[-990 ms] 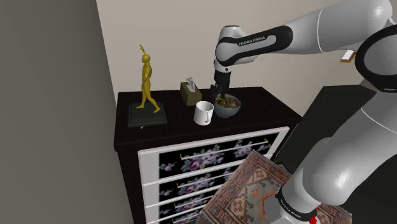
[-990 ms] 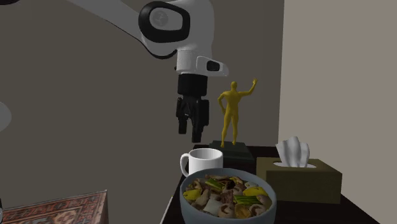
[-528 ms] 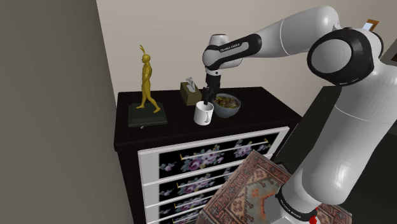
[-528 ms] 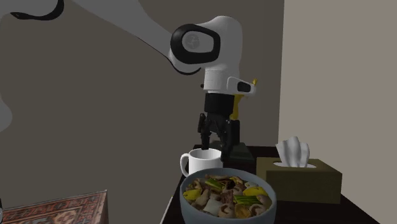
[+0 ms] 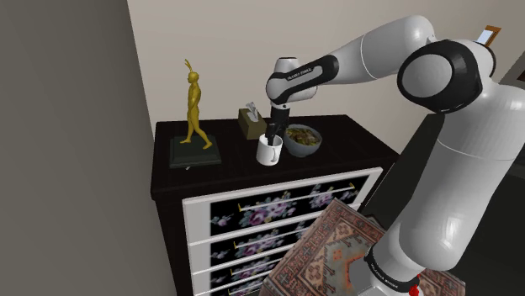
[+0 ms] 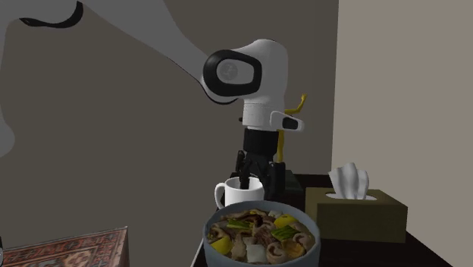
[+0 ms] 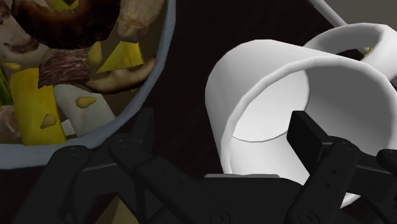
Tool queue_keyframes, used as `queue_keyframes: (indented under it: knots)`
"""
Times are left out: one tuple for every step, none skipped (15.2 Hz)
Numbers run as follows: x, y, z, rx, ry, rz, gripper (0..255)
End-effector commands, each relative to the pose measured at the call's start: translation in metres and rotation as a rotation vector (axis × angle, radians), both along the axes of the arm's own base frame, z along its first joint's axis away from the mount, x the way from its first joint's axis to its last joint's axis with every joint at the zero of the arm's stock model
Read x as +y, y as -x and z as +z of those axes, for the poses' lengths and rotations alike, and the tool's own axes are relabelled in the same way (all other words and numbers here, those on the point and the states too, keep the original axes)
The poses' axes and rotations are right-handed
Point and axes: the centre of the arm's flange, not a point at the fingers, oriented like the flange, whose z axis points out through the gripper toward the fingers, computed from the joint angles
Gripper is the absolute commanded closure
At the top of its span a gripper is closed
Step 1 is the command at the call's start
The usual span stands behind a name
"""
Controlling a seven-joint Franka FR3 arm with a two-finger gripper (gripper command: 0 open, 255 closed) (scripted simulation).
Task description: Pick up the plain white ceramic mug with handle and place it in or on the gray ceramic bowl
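Mug [image 7: 267, 111] sitting beside bowl [image 7: 167, 60], not yet lifted | gripper [image 7: 224, 127] straddling mug's wall, fingers apart | closing, lifting, placing remaining

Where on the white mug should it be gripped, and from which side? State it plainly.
Grip the white mug by its thin wall at the rim, coming straight down from above: it stands upright, mouth open. Set the fingers astride the wall, one inside, one outside, on the side facing the bowl, away from the handle.
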Motion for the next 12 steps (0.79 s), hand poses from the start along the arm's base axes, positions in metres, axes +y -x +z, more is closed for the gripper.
queue_keyframes:
  knots:
    - [-0.0011,-0.0004,-0.0029,0.003,0.000,-0.002,0]
    - [-0.0011,-0.0004,-0.0029,0.003,0.000,-0.002,0]
    - [-0.0011,-0.0004,-0.0029,0.003,0.000,-0.002,0]
    - [-0.0011,-0.0004,-0.0029,0.003,0.000,-0.002,0]
    - [-0.0011,-0.0004,-0.0029,0.003,0.000,-0.002,0]
    - [-0.0011,-0.0004,-0.0029,0.003,0.000,-0.002,0]
    - [-0.0007,-0.0005,-0.0025,0.003,0.000,-0.002,255]
    - [-0.0011,-0.0003,-0.0029,0.003,0.000,-0.002,255]
    - [-0.0011,-0.0006,-0.0030,0.003,0.000,-0.002,255]
    - [-0.0011,-0.0007,-0.0029,0.003,0.000,-0.002,255]
    - [-0.0010,-0.0007,-0.0028,0.003,0.000,-0.002,255]
    - [-0.0010,-0.0007,-0.0029,0.003,0.000,-0.002,255]
